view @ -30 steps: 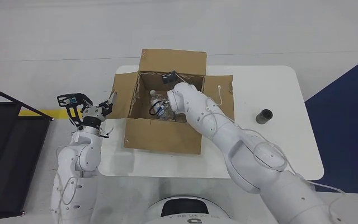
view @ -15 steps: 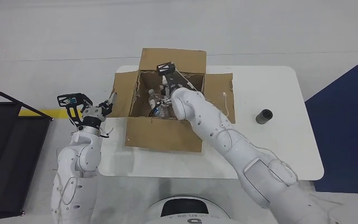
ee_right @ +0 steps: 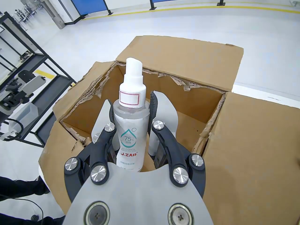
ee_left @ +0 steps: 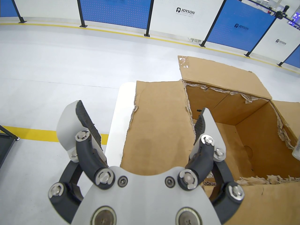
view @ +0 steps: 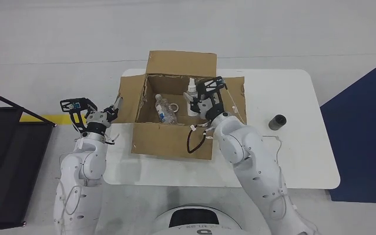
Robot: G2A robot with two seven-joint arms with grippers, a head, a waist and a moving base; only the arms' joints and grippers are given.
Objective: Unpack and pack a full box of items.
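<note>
An open cardboard box (view: 170, 144) (ee_left: 161, 129) (ee_right: 192, 57) stands on the white table (view: 294, 153). My right gripper (view: 197, 100) (ee_right: 132, 111) is shut on a clear spray bottle (view: 191, 97) (ee_right: 131, 122) with a white cap, held above the box's right half. Inside the box lie a clear plastic bottle (view: 163, 109) and a small white ring-shaped item (view: 174, 107). My left gripper (view: 114, 108) (ee_left: 143, 122) stands open with nothing in it, just outside the box's left flap (view: 126, 100).
A small dark cylinder (view: 277, 122) stands on the table to the right of the box. A black rack (view: 17, 153) (ee_right: 25, 80) stands on the floor left of the table. The box's flaps (view: 232, 97) are spread outward on all sides.
My right gripper has risen out of the box with the spray bottle and shifted to the right. The left arm has not moved.
</note>
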